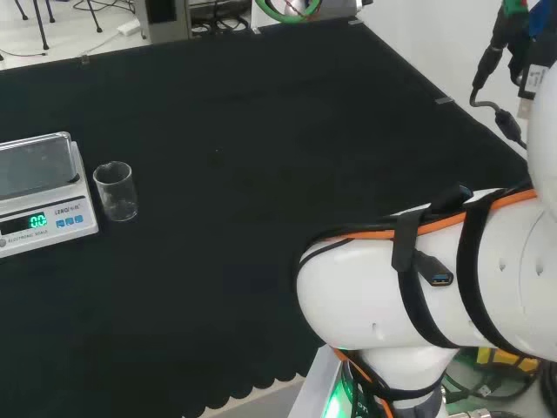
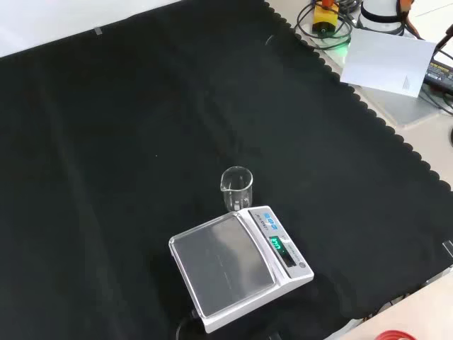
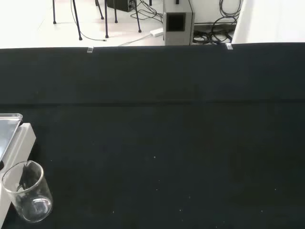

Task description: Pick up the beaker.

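You see the clear beaker (image 1: 115, 191) standing upright on the black cloth (image 1: 261, 174), just beside the white scale (image 1: 39, 193), to its right in the head view; finger state cannot be determined

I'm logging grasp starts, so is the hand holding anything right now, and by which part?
Nothing is held. The beaker stands upright on the cloth beside the scale, with nothing touching it.

Clear beaker (image 2: 236, 187) upright on cloth.
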